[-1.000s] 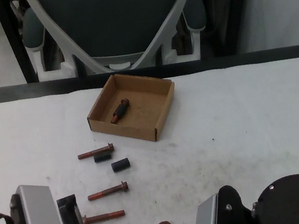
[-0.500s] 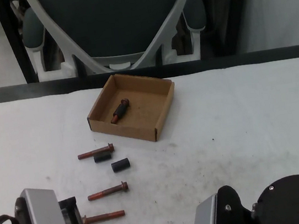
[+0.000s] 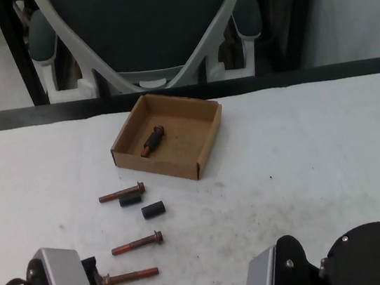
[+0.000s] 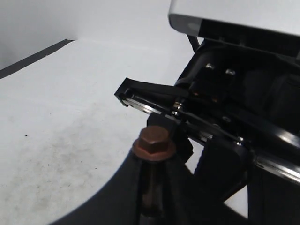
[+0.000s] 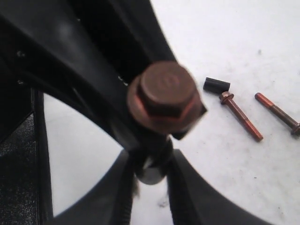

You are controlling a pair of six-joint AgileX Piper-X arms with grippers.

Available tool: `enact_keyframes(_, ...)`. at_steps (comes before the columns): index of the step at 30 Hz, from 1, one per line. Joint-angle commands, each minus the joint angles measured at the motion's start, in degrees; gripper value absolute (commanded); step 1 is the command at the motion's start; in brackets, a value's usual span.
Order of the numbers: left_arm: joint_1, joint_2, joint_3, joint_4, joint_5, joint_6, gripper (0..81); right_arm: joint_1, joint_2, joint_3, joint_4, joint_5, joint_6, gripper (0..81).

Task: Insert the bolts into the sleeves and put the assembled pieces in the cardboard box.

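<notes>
white worktop is seen below; bolt is pinched tight in the left hand, sleeve is clamped by the right hand, seemingly aligned for insertion.

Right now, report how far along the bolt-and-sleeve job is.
Done: one assembled piece lies in the cardboard box. In hand: the left gripper holds a bolt; the right gripper pinches a dark piece under its head, probably a sleeve. Still to do: three loose bolts and two loose sleeves on the bench, plus boxing this one.
</notes>
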Motion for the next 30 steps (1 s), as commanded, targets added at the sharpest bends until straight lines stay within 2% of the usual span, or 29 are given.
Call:
enact_keyframes(1,0.1,0.0,0.1,1.3,-2.2,0.6,9.9,0.1,-0.9,-0.8,-1.5,-0.3,-0.1,0.2)
enact_keyframes(4,0.1,0.0,-0.1,1.3,-2.2,0.6,26.2,0.1,-0.9,-0.8,-1.5,-0.3,-0.1,0.2)
enact_keyframes(7,0.1,0.0,-0.3,1.2,-3.6,-0.2,47.6,0.1,-0.9,-0.8,-1.5,-0.3,-0.1,0.2)
enact_keyframes(9,0.1,0.0,-0.3,1.1,-4.9,-1.3,54.7,0.1,-0.9,-0.8,-1.5,-0.3,-0.1,0.2)
enact_keyframes(17,0.1,-0.1,-2.6,0.5,-12.2,2.5,52.9,0.1,-0.9,-0.8,-1.5,-0.3,-0.1,0.2)
enact_keyframes(23,0.1,-0.4,-5.3,2.0,-12.0,3.1,52.9,0.1,-0.9,-0.8,-1.5,-0.2,-0.1,0.2)
enact_keyframes(30,0.1,-4.5,-7.3,12.8,-8.1,0.5,52.9,-0.2,-0.9,-0.8,-1.5,4.7,-1.3,0.2)
